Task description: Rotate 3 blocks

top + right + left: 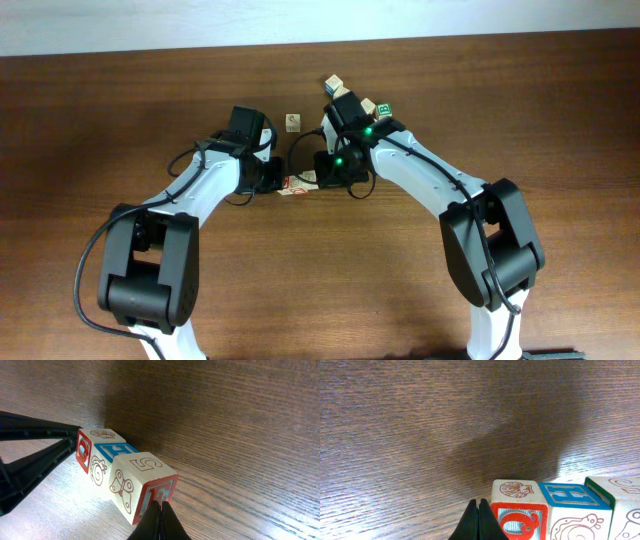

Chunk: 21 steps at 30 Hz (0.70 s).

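1. The left gripper (479,512) is closed, its two black fingertips pressed together with nothing between them. In its own wrist view it sits just beside the red-faced block (519,522).
2. The right gripper (160,510) is likewise closed on nothing. Its joined tips rest against the red-framed end face of the block marked 5 (142,477).
3. The three blocks lie in one straight row, sides touching. The blue-topped block (116,450) sits in the middle, between the red-faced one and the 5.
4. Of the wrist views, only the right one shows both tools at once: the left gripper's black fingers come in from the left and reach the row's far end. Whether they actually touch the red face I cannot tell.
5. Both wrist views show the shell drawing on top of the red-faced block and a blue letter H on the middle one; only the left one shows a green edge on the third.
6. Only the overhead view places the row on the table (100,120), near its middle, between the two arms.
7. Well behind the row, the overhead view shows a lone pale cube (293,122), another pale cube (334,84) and a green-faced cube (384,107). The last two are near the right arm.
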Motion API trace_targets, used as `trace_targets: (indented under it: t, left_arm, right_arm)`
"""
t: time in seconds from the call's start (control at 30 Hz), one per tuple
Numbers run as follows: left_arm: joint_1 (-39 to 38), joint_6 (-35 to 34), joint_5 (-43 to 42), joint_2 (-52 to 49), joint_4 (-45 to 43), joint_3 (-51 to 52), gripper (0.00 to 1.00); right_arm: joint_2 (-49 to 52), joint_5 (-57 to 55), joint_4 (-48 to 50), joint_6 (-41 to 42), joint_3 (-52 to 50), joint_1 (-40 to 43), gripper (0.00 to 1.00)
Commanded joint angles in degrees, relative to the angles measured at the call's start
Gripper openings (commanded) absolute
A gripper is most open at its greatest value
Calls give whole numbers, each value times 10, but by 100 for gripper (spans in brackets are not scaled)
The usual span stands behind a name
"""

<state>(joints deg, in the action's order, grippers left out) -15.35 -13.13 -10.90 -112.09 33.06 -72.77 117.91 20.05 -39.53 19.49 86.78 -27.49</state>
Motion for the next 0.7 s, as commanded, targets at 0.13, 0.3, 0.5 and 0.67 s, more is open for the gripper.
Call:
trace_targets:
  t: [0.13,0.3,0.5,0.67]
  left_arm:
    - [-28,-6,-73,-5,-7,-10,0]
    - [-28,-6,-73,-5,-7,-10,0]
    - [-28,-6,-73,-5,-7,-10,0]
    - [-28,-6,-73,-5,-7,-10,0]
  right_arm:
    - [-18,47,12,-13,28,-55,4]
    - [-18,46,12,-13,29,-62,4]
    - [-18,45,14,-13,29,-74,4]
    - [-18,45,14,-12,29,-74,4]
